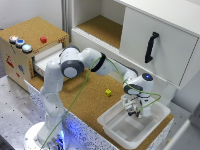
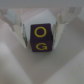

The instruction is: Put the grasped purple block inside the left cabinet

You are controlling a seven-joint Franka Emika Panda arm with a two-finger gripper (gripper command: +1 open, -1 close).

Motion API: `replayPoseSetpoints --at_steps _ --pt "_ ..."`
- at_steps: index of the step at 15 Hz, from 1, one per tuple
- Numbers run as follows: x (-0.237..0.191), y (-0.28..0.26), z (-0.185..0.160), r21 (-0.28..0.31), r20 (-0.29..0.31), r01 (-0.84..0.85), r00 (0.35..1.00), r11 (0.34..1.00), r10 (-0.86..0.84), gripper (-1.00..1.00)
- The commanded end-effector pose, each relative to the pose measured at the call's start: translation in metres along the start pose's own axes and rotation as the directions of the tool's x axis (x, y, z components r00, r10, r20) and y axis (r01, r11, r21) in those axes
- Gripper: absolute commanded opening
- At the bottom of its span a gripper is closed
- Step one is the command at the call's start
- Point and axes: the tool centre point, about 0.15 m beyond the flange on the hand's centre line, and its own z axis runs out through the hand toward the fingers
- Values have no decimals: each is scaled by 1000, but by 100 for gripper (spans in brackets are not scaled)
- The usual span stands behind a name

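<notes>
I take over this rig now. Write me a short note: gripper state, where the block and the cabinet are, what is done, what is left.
Gripper: shut on the purple block, which sits between the fingers in the wrist view.
Position: the gripper hangs over the white bin, at the exterior view's lower right.
Left cabinet: open, cork floor, at the top of the exterior view.
Done: the block is grasped.
Left: carry it past the yellow cube to the cabinet, set it inside, release.

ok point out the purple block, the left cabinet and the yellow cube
purple block [image 2: 41, 39], wrist view, its lettered face
left cabinet [image 1: 102, 28], exterior view, its cork-brown floor
yellow cube [image 1: 108, 92], exterior view, its top face
</notes>
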Motion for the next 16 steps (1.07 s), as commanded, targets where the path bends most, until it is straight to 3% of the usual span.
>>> replayPoseSetpoints --at_steps 1,6,9,12,16 --pt "4 -18 -5 43 -21 21 1000 999 -20 -100" --pt "-30 -62 -82 47 -167 112 980 993 -103 -100" --pt "-65 -102 -122 34 -210 201 959 979 -189 -100" --pt "-97 -141 -148 26 -225 289 934 957 -276 -100" --pt "-139 -214 -156 57 -207 444 881 894 -424 -100"
